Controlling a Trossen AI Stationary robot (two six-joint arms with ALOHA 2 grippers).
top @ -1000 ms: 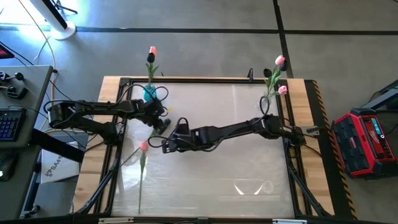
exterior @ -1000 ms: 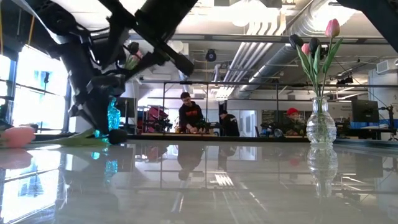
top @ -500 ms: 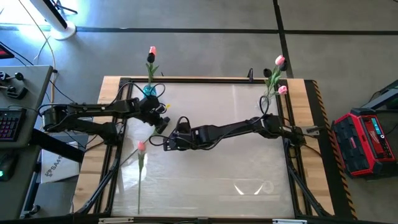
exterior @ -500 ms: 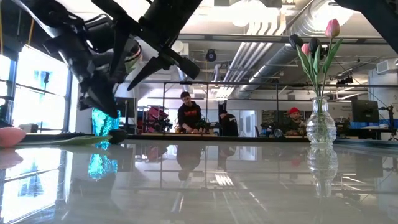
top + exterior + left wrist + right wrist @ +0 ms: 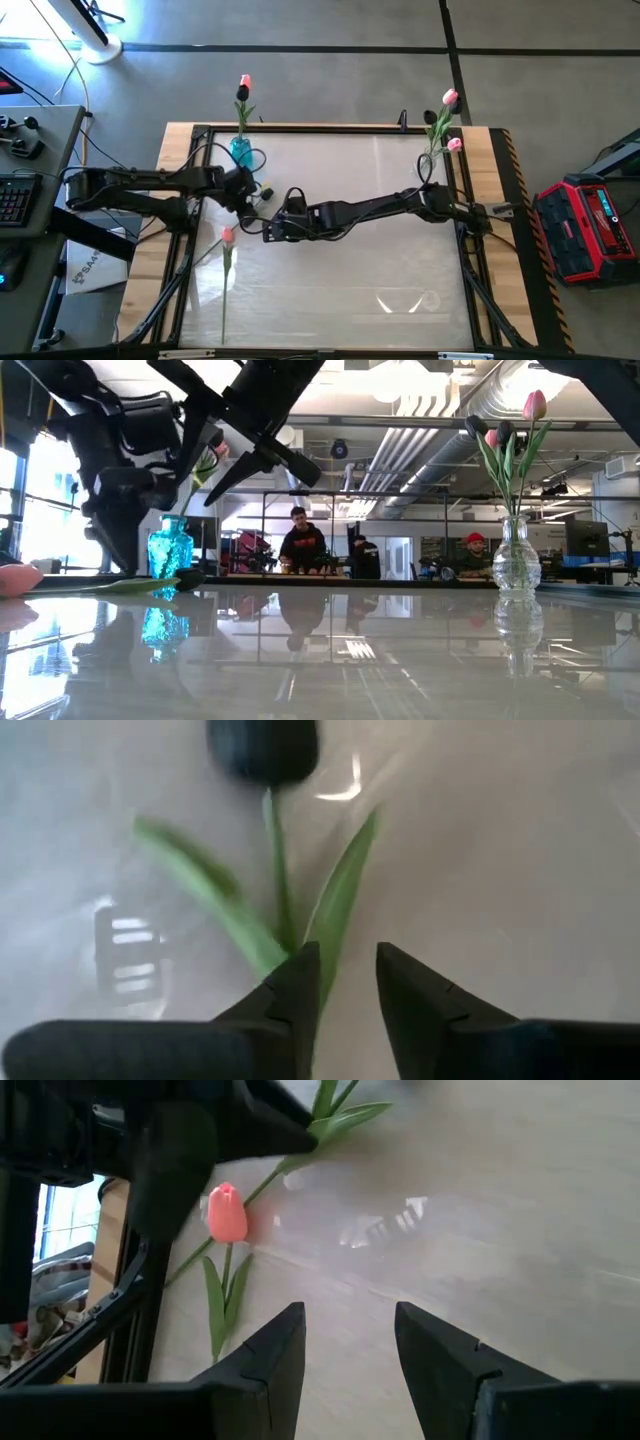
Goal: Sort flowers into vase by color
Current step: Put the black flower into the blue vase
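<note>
Glossy white worktop (image 5: 400, 250): near its left edge lies a pink tulip (image 5: 227, 236). Our left gripper (image 5: 345, 982) stands slightly apart over a dark tulip (image 5: 262, 748); our right gripper (image 5: 348, 1342) is parted, empty.

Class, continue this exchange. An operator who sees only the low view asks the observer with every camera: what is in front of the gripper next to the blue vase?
Observer: A dark tulip lies just ahead of that gripper, the left gripper.
Operator: Is it gripped?
Observer: No, its fingers stand apart, not closed on the stem.
Operator: And the right gripper?
Observer: The right gripper is open and empty, near the pink tulip lying on the table.
</note>
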